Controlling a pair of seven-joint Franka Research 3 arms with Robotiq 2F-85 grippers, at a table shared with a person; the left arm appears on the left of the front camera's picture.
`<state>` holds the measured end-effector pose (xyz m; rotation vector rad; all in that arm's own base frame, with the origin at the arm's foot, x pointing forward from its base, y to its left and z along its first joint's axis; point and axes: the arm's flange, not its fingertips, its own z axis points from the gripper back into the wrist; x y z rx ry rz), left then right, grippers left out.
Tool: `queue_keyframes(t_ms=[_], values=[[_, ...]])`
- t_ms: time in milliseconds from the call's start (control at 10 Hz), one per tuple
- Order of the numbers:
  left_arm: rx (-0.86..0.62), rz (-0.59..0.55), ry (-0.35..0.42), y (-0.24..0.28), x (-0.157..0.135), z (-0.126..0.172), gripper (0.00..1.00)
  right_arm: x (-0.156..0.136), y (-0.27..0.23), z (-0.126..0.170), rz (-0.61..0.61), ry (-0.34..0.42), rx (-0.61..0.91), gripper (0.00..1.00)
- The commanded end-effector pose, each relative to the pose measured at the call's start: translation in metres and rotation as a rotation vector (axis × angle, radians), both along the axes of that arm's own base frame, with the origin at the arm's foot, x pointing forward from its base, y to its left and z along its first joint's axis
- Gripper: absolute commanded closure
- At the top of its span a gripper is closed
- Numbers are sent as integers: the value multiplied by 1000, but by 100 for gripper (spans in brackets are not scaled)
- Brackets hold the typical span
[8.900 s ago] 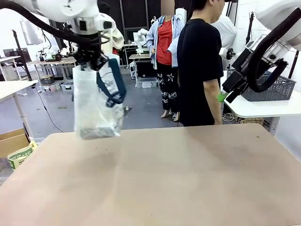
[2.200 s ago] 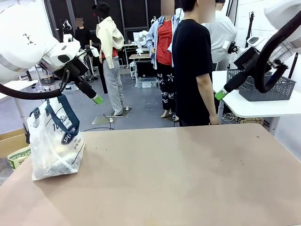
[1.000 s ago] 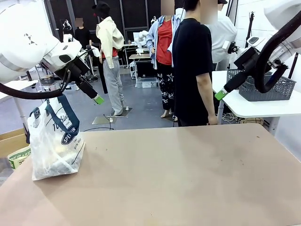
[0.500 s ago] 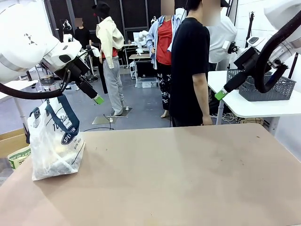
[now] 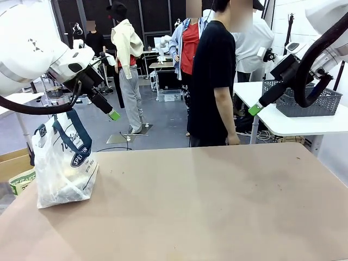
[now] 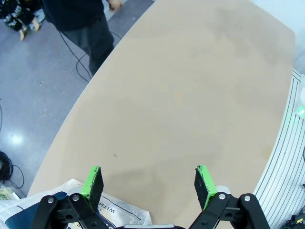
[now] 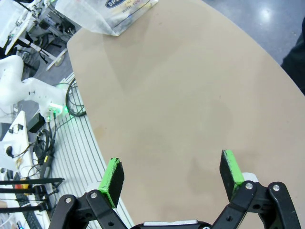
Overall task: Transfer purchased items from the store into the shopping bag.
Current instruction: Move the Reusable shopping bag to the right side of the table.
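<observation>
The shopping bag (image 5: 62, 166), clear plastic with navy handles and an oval logo, stands on the tan table (image 5: 206, 206) at its left end with items inside. Its top edge appears under the fingers in the left wrist view (image 6: 71, 205), and it lies far off in the right wrist view (image 7: 112, 12). My left gripper (image 5: 111, 114) hangs open above and just right of the bag, holding nothing; its green pads (image 6: 93, 180) stand wide apart. My right gripper (image 5: 255, 109) is open and empty, raised high over the table's far right edge.
A person in a black shirt (image 5: 212, 76) stands at the table's far side, turned sideways, one hand (image 5: 232, 140) near the edge. A dark mesh basket (image 5: 310, 100) sits on a white side table (image 5: 293, 122) at the right. A cardboard box (image 5: 16, 168) is at floor level on the left.
The person has shifted a little to the left along the far edge. My left arm has set the bag down on the table and let go of it.
</observation>
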<state>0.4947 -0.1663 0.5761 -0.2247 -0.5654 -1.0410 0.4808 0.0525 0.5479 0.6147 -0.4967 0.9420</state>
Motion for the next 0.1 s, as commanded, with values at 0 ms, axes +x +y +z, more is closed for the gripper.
queue_keyframes(t_ms=[0], values=[[9, 22, -2, 0, -1, 2, 0, 0, 1, 3, -15, 12, 3, 0]])
